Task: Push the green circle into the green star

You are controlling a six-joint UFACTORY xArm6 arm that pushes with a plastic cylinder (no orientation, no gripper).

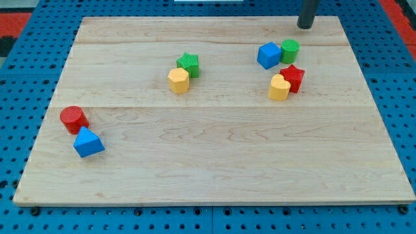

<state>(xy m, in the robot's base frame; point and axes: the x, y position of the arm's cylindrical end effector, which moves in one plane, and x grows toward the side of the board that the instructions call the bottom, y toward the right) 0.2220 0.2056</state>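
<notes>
Robotics lab bench, not a home or shop. Pale wooden table [214, 162] of glued planks sits on a blue perforated base [390, 65] with a regular hole grid, lab-fixture style. Red matting [16, 19] shows at the view's top corners. Small plastic toy-like blocks scattered on the wood, e.g. green star [188, 64], green circle [290, 50]. Dark rod, my tip [305, 26], enters from the view's top.

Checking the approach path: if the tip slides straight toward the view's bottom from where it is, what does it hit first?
Probably the green circle, just below and slightly left of my tip; it could slip past on the circle's right, since depth is unclear.
</notes>
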